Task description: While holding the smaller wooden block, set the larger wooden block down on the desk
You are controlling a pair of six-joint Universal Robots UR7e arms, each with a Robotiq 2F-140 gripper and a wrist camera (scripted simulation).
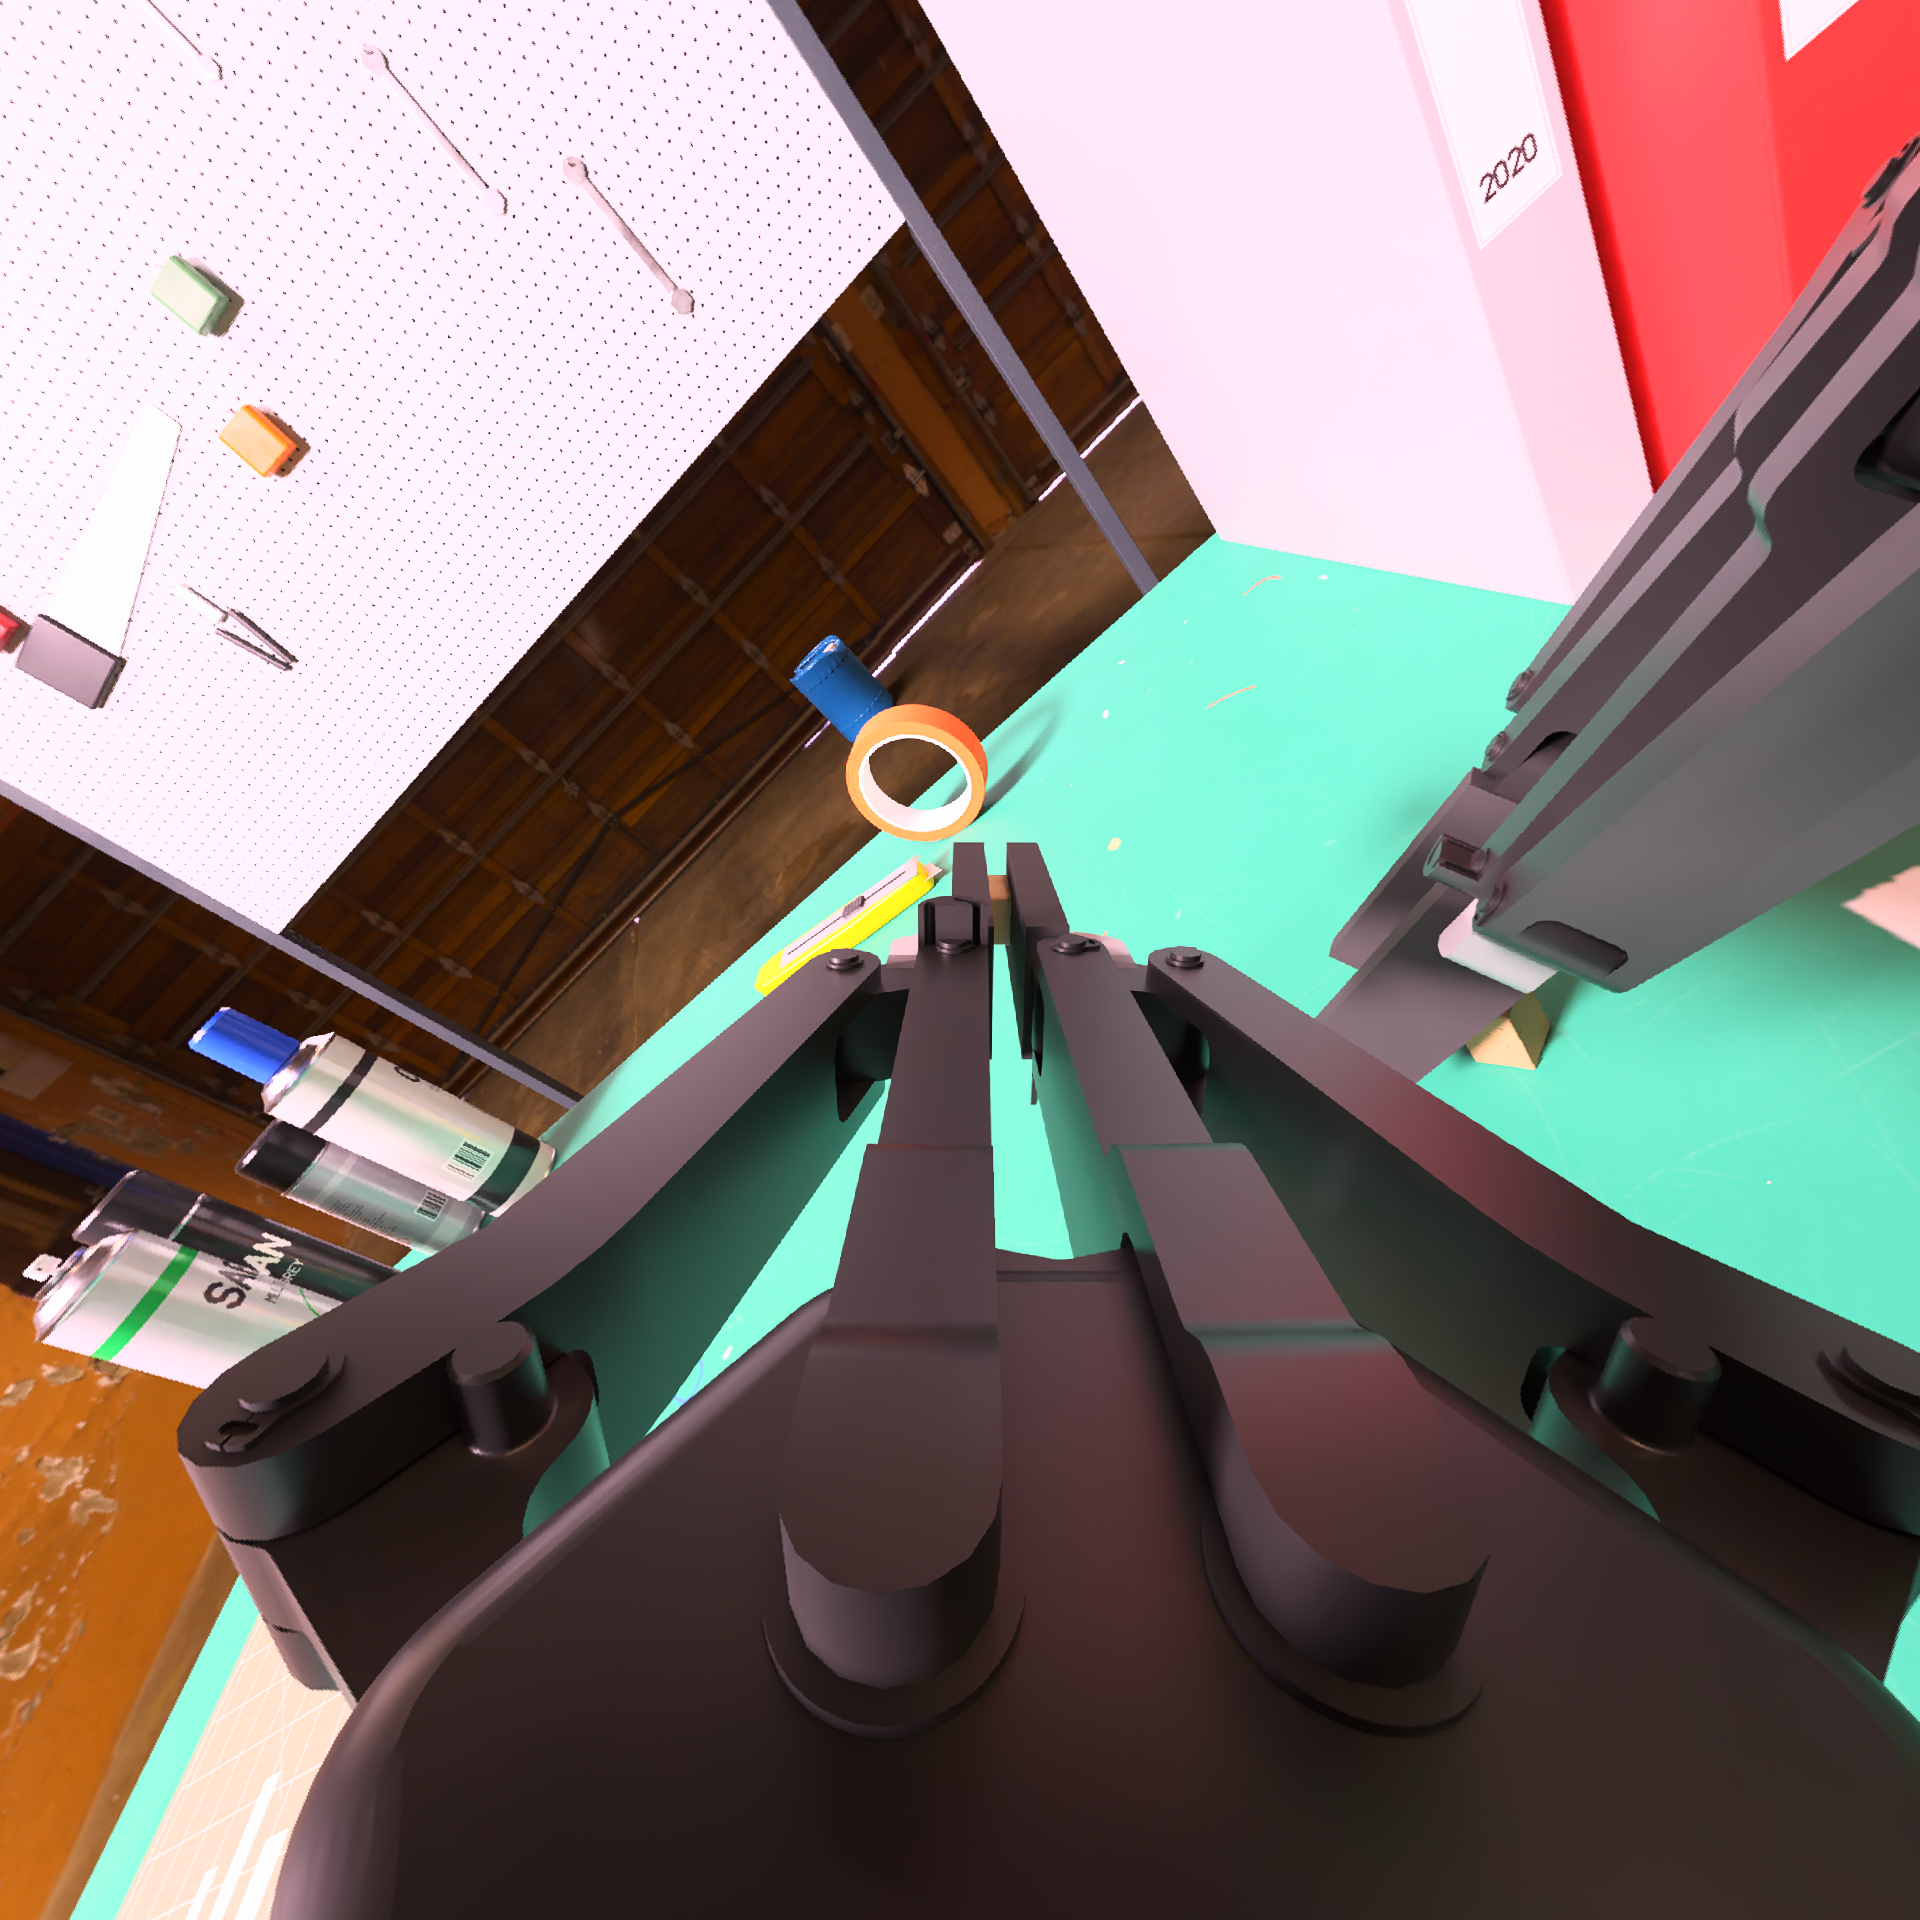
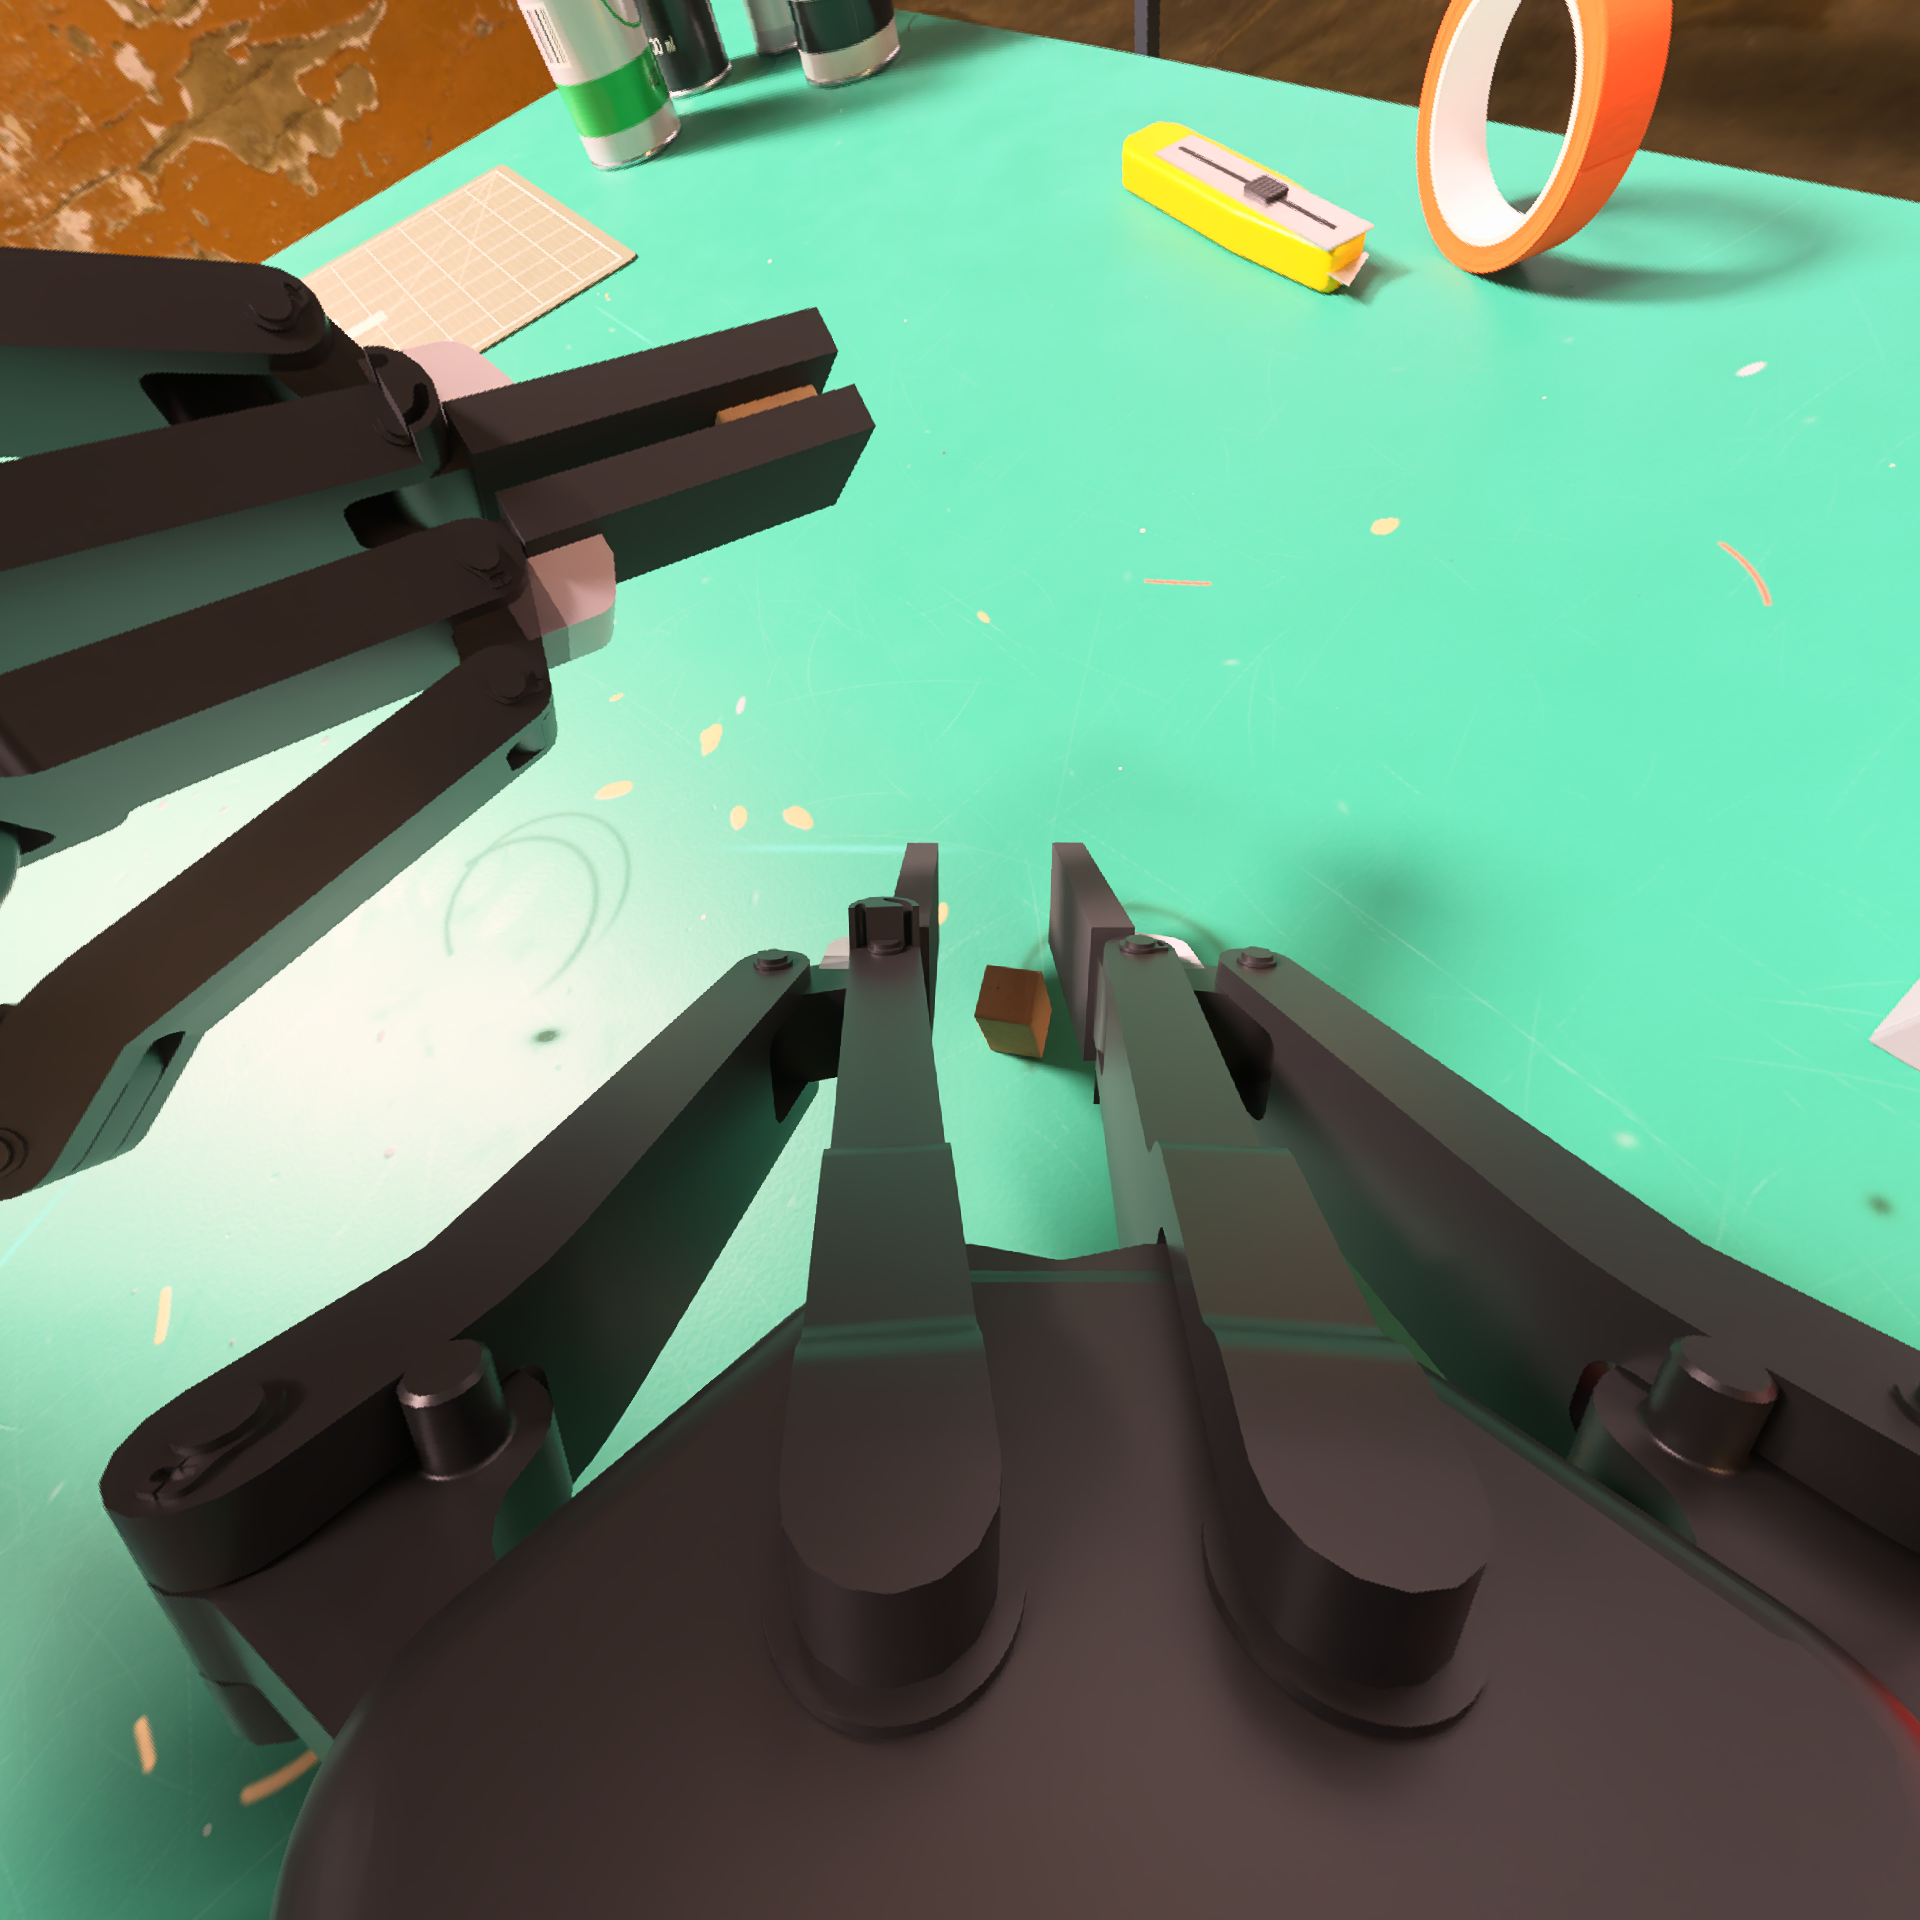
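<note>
The left pincer [image 2: 847, 400] is pinching a thin light-wood block [image 2: 767, 403] clear of the green tabletop [image 2: 1299, 675]. The right pincer [image 2: 994, 873] is spread, its fingers apart from the brown wooden cube [image 2: 1013, 1010] resting on the tabletop between them. The set-down of the light-wood block is not done yet.

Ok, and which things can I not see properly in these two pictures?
Smaller wooden block: both views show only a sliver; fingers of the left end effector cover the rest.
Larger wooden block: left wrist view shows one corner; the right end effector hides the rest.
Spray cans: right wrist view, tops cut by the upper edge.
Tape roll: same view, top cut off too.
</note>
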